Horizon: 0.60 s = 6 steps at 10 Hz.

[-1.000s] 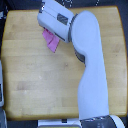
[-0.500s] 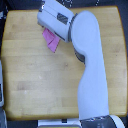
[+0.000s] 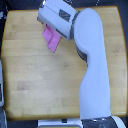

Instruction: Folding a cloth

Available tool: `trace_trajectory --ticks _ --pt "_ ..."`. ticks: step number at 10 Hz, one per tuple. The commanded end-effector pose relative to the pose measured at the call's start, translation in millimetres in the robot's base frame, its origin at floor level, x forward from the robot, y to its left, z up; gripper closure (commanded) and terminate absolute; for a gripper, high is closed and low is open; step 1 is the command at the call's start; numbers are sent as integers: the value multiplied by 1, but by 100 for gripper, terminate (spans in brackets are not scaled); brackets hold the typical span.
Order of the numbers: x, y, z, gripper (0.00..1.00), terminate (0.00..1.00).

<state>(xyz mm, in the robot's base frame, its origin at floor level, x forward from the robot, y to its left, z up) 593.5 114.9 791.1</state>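
The pink-magenta cloth point(image 3: 50, 39) lies as a small slanted piece on the wooden tabletop point(image 3: 35, 80), toward the back at the exterior view's left of centre. Its upper end is hidden under my gripper point(image 3: 44, 21). The gripper's grey and white body is directly over that end, and the fingers are not clearly visible from this angle. I cannot tell whether the jaws are open or closed on the fabric. My white arm point(image 3: 92, 70) runs from the front right of the view up to the gripper.
The table's left edge point(image 3: 3, 55) borders a dark floor. A pale object point(image 3: 1, 90) sits at the left border. The robot's base point(image 3: 95, 122) is at the front edge of the table.
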Motion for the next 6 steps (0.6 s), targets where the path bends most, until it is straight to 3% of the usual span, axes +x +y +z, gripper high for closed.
trace_trajectory --ticks 1,6 --pt "28 -21 67 0 0" --pt "53 -56 131 0 0"
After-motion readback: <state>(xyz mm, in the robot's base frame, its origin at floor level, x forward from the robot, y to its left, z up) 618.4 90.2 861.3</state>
